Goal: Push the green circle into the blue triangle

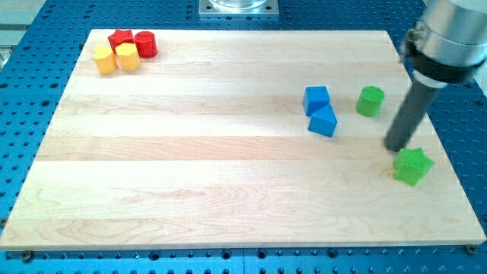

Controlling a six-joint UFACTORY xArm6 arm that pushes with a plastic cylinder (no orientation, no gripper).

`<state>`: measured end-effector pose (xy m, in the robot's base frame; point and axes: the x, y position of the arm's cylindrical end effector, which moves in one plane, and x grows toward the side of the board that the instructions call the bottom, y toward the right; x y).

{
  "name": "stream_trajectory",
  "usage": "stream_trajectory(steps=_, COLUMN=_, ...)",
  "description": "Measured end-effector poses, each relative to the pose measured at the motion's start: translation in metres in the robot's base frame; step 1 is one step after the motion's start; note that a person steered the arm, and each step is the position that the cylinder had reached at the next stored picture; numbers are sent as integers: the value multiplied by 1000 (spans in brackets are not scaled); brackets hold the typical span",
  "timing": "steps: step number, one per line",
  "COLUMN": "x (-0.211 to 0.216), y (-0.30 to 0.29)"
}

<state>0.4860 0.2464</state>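
The green circle [371,100] stands on the wooden board at the view's right. The blue triangle [323,121] lies to its lower left, a small gap apart, touching a blue cube [316,99] just above it. My tip [396,148] rests on the board below and to the right of the green circle, a block's width away from it. The tip is right next to the upper left of a green star [413,166].
At the view's top left sits a cluster: a red star [120,39], a red cylinder [145,44], and two yellow blocks [105,58] [128,56]. The board's right edge [449,137] is close to the tip and the green star.
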Motion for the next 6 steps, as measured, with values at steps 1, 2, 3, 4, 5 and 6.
stream_trajectory(steps=1, x=49, y=-10)
stream_trajectory(steps=2, x=50, y=-17)
stream_trajectory(steps=3, x=17, y=44)
stream_trajectory(steps=4, x=-52, y=72)
stream_trajectory(steps=5, x=-102, y=42)
stream_trajectory(steps=6, x=-106, y=-27)
